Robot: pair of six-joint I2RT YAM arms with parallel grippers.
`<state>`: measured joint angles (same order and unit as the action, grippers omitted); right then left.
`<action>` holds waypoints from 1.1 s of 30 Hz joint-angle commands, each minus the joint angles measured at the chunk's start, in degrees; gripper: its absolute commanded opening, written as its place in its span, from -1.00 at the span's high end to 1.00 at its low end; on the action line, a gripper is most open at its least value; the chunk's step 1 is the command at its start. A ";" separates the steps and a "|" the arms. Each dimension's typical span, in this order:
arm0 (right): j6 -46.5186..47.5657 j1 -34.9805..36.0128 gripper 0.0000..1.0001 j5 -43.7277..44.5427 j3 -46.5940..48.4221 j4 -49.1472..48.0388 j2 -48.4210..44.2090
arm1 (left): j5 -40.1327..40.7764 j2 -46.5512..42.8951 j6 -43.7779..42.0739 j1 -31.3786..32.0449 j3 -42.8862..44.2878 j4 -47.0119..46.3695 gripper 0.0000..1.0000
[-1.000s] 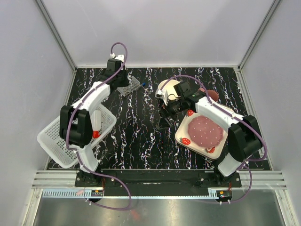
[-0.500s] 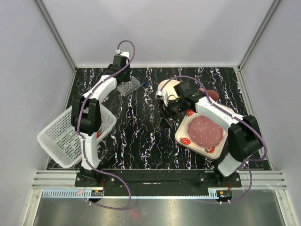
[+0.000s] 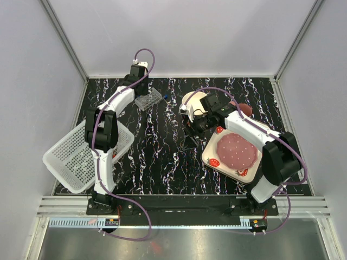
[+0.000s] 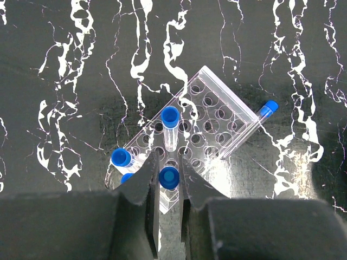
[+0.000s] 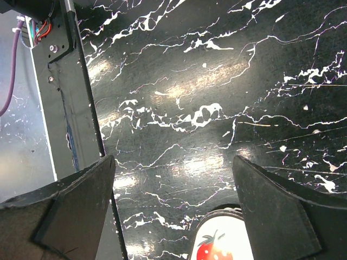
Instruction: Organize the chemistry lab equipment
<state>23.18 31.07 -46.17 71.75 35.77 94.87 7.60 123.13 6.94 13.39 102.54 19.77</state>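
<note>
On my overhead feed the left arm reaches to the upper left of the black marbled table (image 3: pixel 162 157). Its left gripper (image 4: pixel 168 162) hangs right over the clear rack (image 4: pixel 217 116). In the left wrist view the fingers (image 4: pixel 147 187) are drawn nearly together and pinch a blue-capped tube (image 4: pixel 169 177) at the rack's near end, low in the middle of the frame. A second tube (image 4: pixel 170 124) stands upright in the rack just above it. Two more blue caps (image 4: pixel 120 157) show at the rack's lower left corner, one half hidden behind a finger. A loose tube (image 4: pixel 264 112) lies flat just beside the rack's right edge. Seen from above, the rack sits up and to the right of the white basket (image 3: pixel 68 162), which fills the lower left.

The right gripper (image 5: pixel 173 162) hovers near the centre of the overhead frame, just below the white bowl (image 3: pixel 191 99) and left of the mug (image 3: pixel 245 109). Its fingers are spread wide, with mostly tabletop showing between them. The strawberry plate (image 5: pixel 217 250) peeks in at the bottom edge of the right wrist view.
</note>
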 commanded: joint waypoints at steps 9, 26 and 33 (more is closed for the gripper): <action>1.17 0.13 -0.88 -1.46 2.70 0.35 0.75 | 0.58 0.97 -1.49 -0.82 2.66 -1.66 0.82; 1.52 0.22 -0.88 -1.46 2.87 0.71 0.67 | -0.48 -0.08 1.41 -1.35 -0.68 -3.33 0.53; 1.61 0.13 -0.88 -1.46 2.87 0.79 0.84 | -0.04 -1.93 1.59 -1.35 -1.82 -3.60 0.35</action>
<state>23.64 31.07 -46.22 72.01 36.32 95.66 7.31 124.38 8.01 12.38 101.30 19.22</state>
